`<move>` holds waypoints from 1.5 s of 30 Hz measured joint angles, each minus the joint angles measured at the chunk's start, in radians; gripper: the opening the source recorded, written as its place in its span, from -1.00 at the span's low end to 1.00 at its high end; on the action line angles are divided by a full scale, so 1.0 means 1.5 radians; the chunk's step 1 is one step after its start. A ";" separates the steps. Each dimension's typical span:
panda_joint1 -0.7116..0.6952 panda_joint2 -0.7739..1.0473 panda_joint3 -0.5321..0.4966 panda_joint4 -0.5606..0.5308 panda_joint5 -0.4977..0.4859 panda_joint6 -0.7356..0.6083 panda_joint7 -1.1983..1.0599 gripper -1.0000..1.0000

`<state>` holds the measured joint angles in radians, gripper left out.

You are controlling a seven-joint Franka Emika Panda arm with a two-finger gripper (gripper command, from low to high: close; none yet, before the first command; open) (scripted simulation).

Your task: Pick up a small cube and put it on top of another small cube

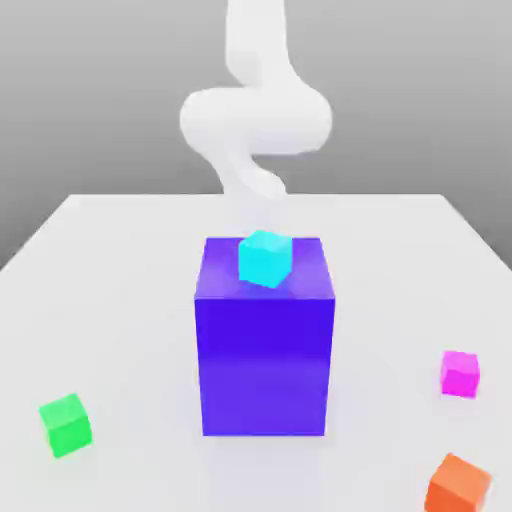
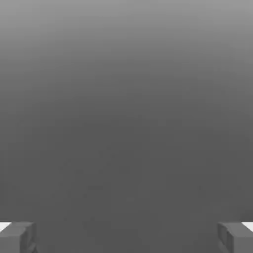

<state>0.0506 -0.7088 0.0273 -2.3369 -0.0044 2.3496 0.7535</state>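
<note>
The small magenta cube lies on the white table at the exterior view's right, near the front. On the opposite side, at the front left, rests the small green cube, far from the magenta one. The white arm rises behind the big block at the back of the table, well away from both cubes. In the hand view my gripper is open, its grey fingertips spread wide with nothing between them and only plain grey beyond.
A tall blue-purple block stands mid-table with a cyan cube tilted on its top. An orange cube sits at the front right, just in front of the magenta cube. The white table ends close behind the arm.
</note>
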 joint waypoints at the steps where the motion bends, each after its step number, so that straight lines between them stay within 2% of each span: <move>1: 0.016 0.026 0.007 -0.010 -0.002 0.014 -0.013 0.00; 14: 0.175 0.341 0.124 -0.138 -0.022 0.186 -0.170 0.00; 22: 0.283 0.538 0.188 -0.216 -0.075 0.290 -0.237 0.00; 24: 0.299 0.587 0.177 -0.217 -0.109 0.322 -0.224 0.00; 28: 0.363 0.684 0.101 -0.199 -0.177 0.395 -0.175 0.00; 29: 0.378 0.703 0.083 -0.195 -0.189 0.411 -0.166 -1.00; 36: 0.380 0.706 0.080 -0.195 -0.192 0.413 -0.163 -1.00; 42: 0.328 0.581 0.158 -0.219 -0.086 0.318 -0.245 -1.00; 45: 0.287 0.562 0.128 -0.191 -0.053 0.297 -0.247 -1.00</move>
<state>0.4809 0.1340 0.2198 -2.6229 -0.0835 2.7947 0.3834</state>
